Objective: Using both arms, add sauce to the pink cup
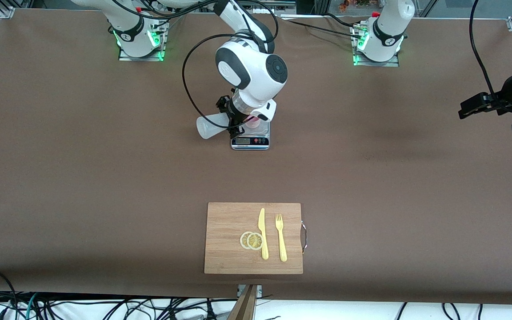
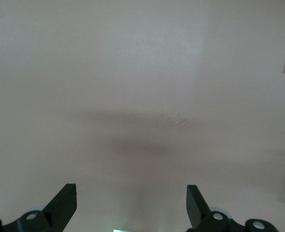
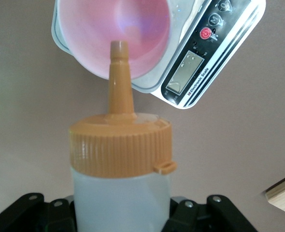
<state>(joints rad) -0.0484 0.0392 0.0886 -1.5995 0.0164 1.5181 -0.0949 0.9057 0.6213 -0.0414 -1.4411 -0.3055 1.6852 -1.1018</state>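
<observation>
Right arm (image 1: 251, 71) reaches from its base out over the middle of the table (image 1: 60, 155), its wrist bent down above the scale (image 1: 250, 138). The right gripper (image 1: 233, 119) has its fingers clamped shut around the body of the sauce bottle (image 1: 211, 124), holding it in the air beside and over the scale. In the front view the bottle lies nearly level, its long axis running along the table's length: the frosted base points toward the right arm's end of the table, and the capped end points toward the pink cup (image 1: 252, 120). The right wrist view shows the orange nozzle (image 3: 119, 82) aimed at the open mouth of the cup, its tip over the rim. The cup stands upright on the scale's plate, mostly hidden under the wrist in the front view.

The left arm waits, with the left gripper (image 1: 471, 106) hanging over bare table at its own end. Its fingers (image 2: 65, 205) are spread wide and hold nothing.

Nearer to the front camera lies a wooden cutting board (image 1: 229, 258) carrying a yellow knife (image 1: 262, 233), a yellow fork (image 1: 281, 238) and two lemon slices (image 1: 251, 240).
</observation>
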